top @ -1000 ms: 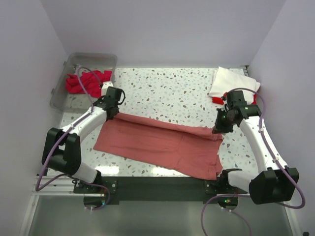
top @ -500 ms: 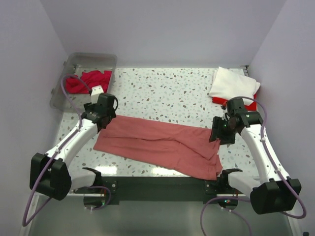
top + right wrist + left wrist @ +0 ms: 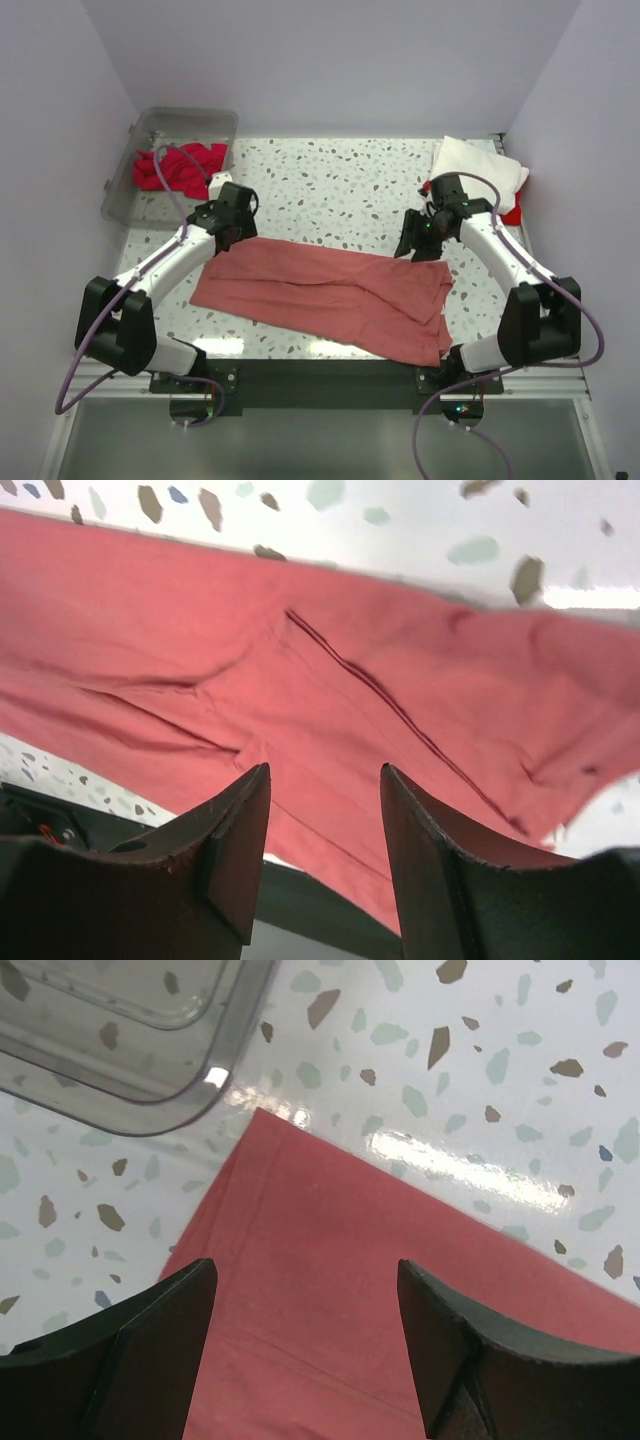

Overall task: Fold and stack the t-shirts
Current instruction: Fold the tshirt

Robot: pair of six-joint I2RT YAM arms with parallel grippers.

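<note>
The large coral-red t-shirt [image 3: 330, 295] lies folded into a long band across the near half of the table. My left gripper [image 3: 228, 230] hovers open over its far left corner, and in the left wrist view the cloth [image 3: 420, 1230] lies flat below the empty left gripper [image 3: 305, 1265]. My right gripper [image 3: 418, 243] hangs open above the band's far right end, and the right wrist view shows creased cloth [image 3: 250, 650] under the empty right gripper [image 3: 325, 770]. A white t-shirt [image 3: 475, 165] rests on a bright red one [image 3: 514, 211] at the back right. A crimson t-shirt [image 3: 180, 168] is in the bin.
The clear plastic bin [image 3: 160, 125] stands at the back left, its corner [image 3: 150, 1050] close to the left gripper. A black base rail [image 3: 330, 375] runs along the near edge, just below the band. White walls close in the table on three sides.
Both grippers have opened and let go of the coral-red t-shirt's far edge, which now lies flat. The right gripper has moved left and toward the back.
</note>
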